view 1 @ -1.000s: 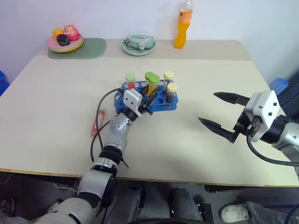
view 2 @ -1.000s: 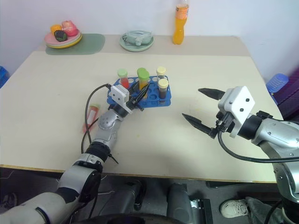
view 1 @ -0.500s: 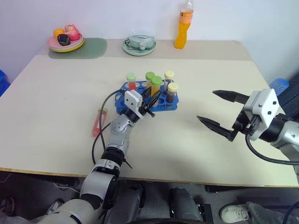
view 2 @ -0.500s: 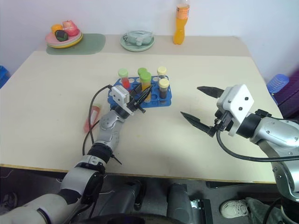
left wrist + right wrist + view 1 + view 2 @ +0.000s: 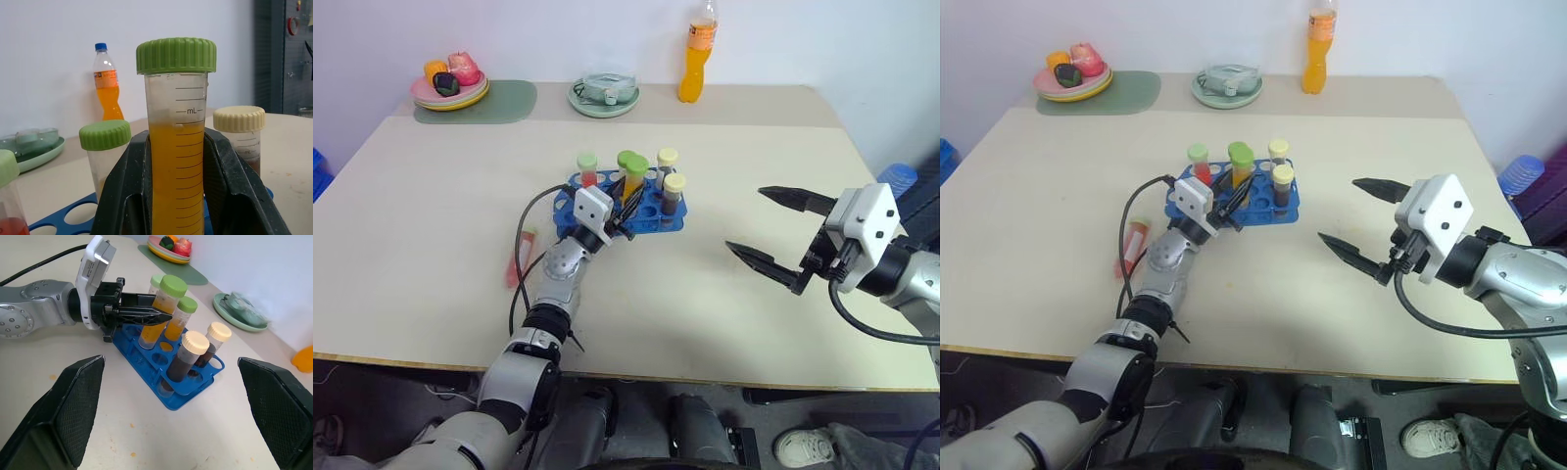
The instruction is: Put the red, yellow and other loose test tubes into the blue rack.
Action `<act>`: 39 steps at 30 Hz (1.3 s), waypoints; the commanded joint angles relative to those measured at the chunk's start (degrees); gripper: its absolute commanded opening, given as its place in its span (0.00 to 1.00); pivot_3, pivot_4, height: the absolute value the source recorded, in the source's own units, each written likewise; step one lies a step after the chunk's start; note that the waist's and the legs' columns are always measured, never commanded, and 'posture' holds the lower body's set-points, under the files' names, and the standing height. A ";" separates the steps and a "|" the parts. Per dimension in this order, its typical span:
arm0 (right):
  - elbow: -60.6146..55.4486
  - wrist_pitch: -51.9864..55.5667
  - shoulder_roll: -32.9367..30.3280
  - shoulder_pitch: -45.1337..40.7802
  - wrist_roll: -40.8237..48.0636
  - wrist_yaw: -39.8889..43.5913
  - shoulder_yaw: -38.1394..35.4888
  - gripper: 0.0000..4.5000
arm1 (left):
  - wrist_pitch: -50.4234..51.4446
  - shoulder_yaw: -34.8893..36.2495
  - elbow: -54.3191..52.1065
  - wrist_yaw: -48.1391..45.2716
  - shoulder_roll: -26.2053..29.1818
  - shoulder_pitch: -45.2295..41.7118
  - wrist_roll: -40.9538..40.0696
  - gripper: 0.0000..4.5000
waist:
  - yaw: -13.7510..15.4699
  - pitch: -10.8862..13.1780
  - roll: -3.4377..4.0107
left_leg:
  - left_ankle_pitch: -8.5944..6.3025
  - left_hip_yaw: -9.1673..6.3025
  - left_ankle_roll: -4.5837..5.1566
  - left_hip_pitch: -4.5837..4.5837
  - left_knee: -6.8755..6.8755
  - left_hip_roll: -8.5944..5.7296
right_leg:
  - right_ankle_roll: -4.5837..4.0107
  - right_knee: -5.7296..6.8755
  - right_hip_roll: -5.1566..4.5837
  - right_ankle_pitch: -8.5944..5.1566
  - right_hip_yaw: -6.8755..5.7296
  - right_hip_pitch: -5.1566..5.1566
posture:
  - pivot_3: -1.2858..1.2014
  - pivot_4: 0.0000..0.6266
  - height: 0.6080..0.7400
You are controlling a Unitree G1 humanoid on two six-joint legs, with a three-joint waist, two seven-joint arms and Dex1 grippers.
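Observation:
The blue rack [image 5: 677,223] stands mid-table with several capped tubes upright in it, one of them red with a green cap [image 5: 587,168]. My left gripper [image 5: 625,208] is shut on a yellow-orange test tube [image 5: 177,161] with a green cap. It holds the tube upright over the rack's near side, and the tube's lower end shows below the fingers. A red loose tube [image 5: 521,257] lies flat on the table left of my left arm. My right gripper [image 5: 746,219] hovers open and empty to the right of the rack.
Along the far edge sit a plate of fruit [image 5: 450,90] on a green mat [image 5: 499,101], a green dish [image 5: 603,96] and an orange drink bottle [image 5: 698,59]. A black cable [image 5: 524,230] loops beside my left wrist.

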 commanded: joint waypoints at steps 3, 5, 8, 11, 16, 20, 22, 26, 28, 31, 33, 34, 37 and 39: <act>-0.89 -1.29 -0.09 0.32 0.35 0.11 -0.89 1.00 | 0.00 0.37 1.59 -0.42 0.26 1.21 0.28 0.20 | -0.02 0.00 0.00 | 0.00 0.00 0.00 0.00 0.00 0.00 | 0.00 0.00 0.00 0.00 0.00 0.00 | 0.52 0.24 1.00; -0.97 -1.29 -0.08 0.39 0.39 0.07 -0.88 1.00 | -0.01 0.13 1.34 -1.13 -0.14 1.62 0.00 0.20 | -0.01 0.00 0.00 | 0.00 0.00 0.01 0.00 0.00 0.00 | 0.00 0.00 0.00 0.00 0.00 0.00 | 0.52 0.24 1.00; -0.86 -1.27 -0.10 0.24 0.39 -0.02 -0.70 1.00 | -0.14 -0.17 1.14 -2.36 -1.09 2.08 -0.51 0.20 | 0.00 -0.01 0.01 | -0.01 0.00 0.01 0.00 0.01 0.00 | 0.00 0.00 0.00 0.00 0.00 0.01 | 0.52 0.24 1.00; -0.98 -1.02 -0.15 0.10 0.52 -0.21 -0.74 1.00 | 0.15 -0.05 1.66 -3.03 -1.63 1.82 -0.86 0.20 | 0.02 -0.01 0.01 | -0.01 0.00 0.02 0.00 0.02 0.00 | 0.00 0.00 0.00 0.00 0.00 0.02 | 0.52 0.24 1.00; -1.87 -0.42 -0.03 1.46 1.18 -0.34 -1.84 1.00 | 0.30 0.34 3.44 -4.73 -1.82 0.66 -1.11 0.20 | 0.09 0.00 0.00 | -0.05 0.01 0.06 -0.01 0.02 0.00 | 0.01 -0.02 -0.01 0.00 -0.01 0.00 | 0.52 0.24 1.00; -3.15 0.84 0.21 3.25 2.79 -0.98 -3.49 1.00 | 0.08 0.91 4.75 -5.19 -1.89 -0.07 -1.12 0.20 | 0.09 0.00 0.00 | -0.06 0.01 0.08 -0.02 0.03 -0.01 | 0.01 -0.03 -0.02 0.00 -0.02 0.02 | 0.52 0.24 1.00; -3.87 1.50 0.41 4.63 3.62 -1.49 -4.65 1.00 | -0.29 1.05 5.11 -5.41 -1.90 0.00 -1.03 0.20 | 0.08 0.00 0.00 | -0.06 0.01 0.08 -0.02 0.03 -0.01 | 0.01 -0.03 -0.02 0.00 -0.02 0.01 | 0.52 0.24 1.00; -4.94 2.23 1.33 7.61 5.05 -2.54 -6.41 1.00 | -0.51 1.53 5.58 -6.18 -2.06 -0.02 -1.36 0.20 | 0.07 0.00 0.00 | -0.07 0.01 0.09 -0.02 0.03 -0.01 | 0.01 -0.04 -0.02 -0.01 -0.02 0.03 | 0.52 0.24 1.00; -4.96 2.07 1.52 8.32 5.07 -2.75 -6.29 1.00 | -0.45 2.02 5.98 -6.57 -2.06 -0.31 -1.82 0.20 | 0.05 0.00 0.00 | -0.07 0.01 0.10 -0.02 0.04 -0.01 | 0.01 -0.04 -0.02 0.00 -0.02 0.03 | 0.52 0.24 1.00; -4.75 2.73 2.02 8.67 6.14 -3.73 -6.07 1.00 | -0.31 2.68 6.51 -7.43 -1.92 -0.78 -2.59 0.20 | 0.03 0.00 0.00 | -0.07 0.01 0.10 -0.02 0.05 -0.01 | 0.01 -0.03 -0.01 0.00 -0.02 0.03 | 0.52 0.24 1.00; -4.54 3.85 2.37 10.31 7.69 -3.68 -7.18 1.00 | -0.25 3.13 7.02 -7.84 -1.83 -1.18 -2.96 0.20 | 0.09 0.00 0.00 | -0.07 0.01 0.10 -0.02 0.05 -0.01 | 0.02 -0.03 -0.02 0.00 -0.03 0.03 | 0.52 0.24 1.00; -4.45 4.40 2.46 11.30 8.45 -3.58 -7.90 1.00 | -0.25 3.32 7.27 -7.99 -1.80 -1.38 -3.07 0.20 | 0.10 0.00 0.00 | -0.08 0.01 0.11 -0.02 0.04 -0.01 | 0.02 -0.04 -0.02 0.00 -0.03 0.04 | 0.52 0.24 1.00; -4.38 4.92 2.83 12.86 10.00 -3.78 -8.94 1.00 | -0.43 3.76 8.02 -8.50 -1.78 -1.97 -3.18 0.20 | 0.02 0.00 -0.01 | -0.10 0.02 0.14 -0.02 0.05 -0.02 | 0.02 -0.05 -0.03 -0.01 -0.03 0.04 | 0.52 0.24 1.00; -4.45 4.63 3.28 13.43 10.17 -4.17 -8.69 1.00 | -0.61 4.01 8.63 -8.95 -1.77 -2.27 -3.20 0.20 | -0.04 0.00 0.00 | -0.10 0.03 0.14 -0.02 0.07 -0.02 | 0.02 -0.04 -0.02 0.00 -0.03 0.04 | 0.52 0.24 1.00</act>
